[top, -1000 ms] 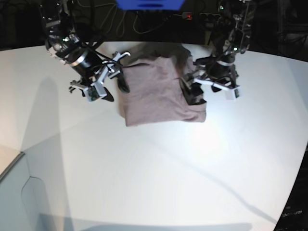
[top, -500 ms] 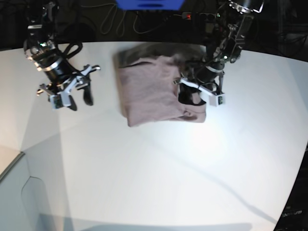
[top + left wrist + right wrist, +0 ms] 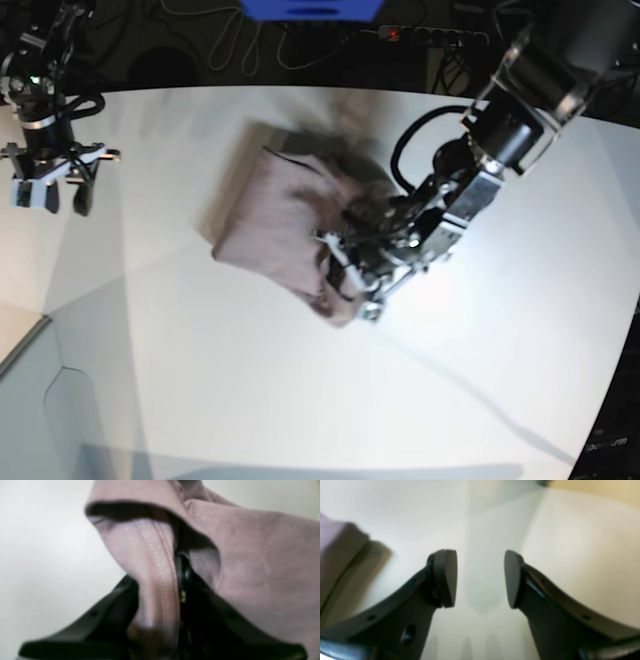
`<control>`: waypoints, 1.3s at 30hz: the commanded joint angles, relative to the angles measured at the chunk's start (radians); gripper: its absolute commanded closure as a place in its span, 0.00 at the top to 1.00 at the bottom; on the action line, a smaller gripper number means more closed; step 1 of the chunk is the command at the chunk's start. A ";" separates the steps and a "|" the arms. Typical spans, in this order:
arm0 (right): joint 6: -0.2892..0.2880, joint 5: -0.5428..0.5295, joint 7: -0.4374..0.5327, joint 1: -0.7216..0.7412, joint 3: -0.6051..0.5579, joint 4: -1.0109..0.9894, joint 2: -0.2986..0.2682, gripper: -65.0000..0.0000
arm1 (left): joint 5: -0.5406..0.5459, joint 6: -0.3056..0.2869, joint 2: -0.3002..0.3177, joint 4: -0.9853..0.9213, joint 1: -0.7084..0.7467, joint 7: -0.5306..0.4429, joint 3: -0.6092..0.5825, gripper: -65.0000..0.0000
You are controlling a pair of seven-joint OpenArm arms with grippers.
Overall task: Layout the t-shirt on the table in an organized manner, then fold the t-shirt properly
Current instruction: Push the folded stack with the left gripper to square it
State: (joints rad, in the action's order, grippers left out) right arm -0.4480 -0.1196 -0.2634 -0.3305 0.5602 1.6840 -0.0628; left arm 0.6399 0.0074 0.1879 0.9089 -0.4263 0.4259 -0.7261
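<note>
Left end effector [image 3: 178,580] is clamped on a stitched hem of the t-shirt [image 3: 250,555]; in the left wrist view the mauve-grey cloth runs down between its black fingers [image 3: 215,610] and drapes over them in a hooded fold. In the base view this end effector [image 3: 352,282] sits at the near right corner of the t-shirt [image 3: 275,215], its arm reaching in from the far right. The garment lies bunched and slanted on the white desk [image 3: 300,390], around the middle and a little toward the far side, its far edge blurred. Right end effector [image 3: 481,580] has its pads [image 3: 446,577] apart with nothing between them, only bare desk [image 3: 570,542] below. In the base view it [image 3: 45,185] hangs at the far left, well apart from the shirt. A folded edge of the cloth [image 3: 337,555] shows at the left of the right wrist view.
</note>
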 commanded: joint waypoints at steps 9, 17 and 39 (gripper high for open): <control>-0.004 -0.010 0.023 -0.002 0.194 0.018 0.056 0.47 | -0.191 -0.033 -0.166 -0.110 -0.247 0.021 -0.341 0.00; -0.004 -0.009 0.028 -0.031 0.277 0.023 0.114 0.47 | -0.486 -0.284 -0.331 -0.222 -0.250 0.026 -0.378 0.00; -0.004 -0.009 0.029 -0.101 0.275 0.023 0.168 0.47 | -0.770 -0.347 -0.344 0.028 -0.196 0.093 -0.201 0.52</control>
State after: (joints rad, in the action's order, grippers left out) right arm -0.4484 -0.1204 -0.2584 -0.4202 0.8288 1.6886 0.1131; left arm -0.1238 -0.3508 -0.1482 0.9226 -0.5907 0.5270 -0.9321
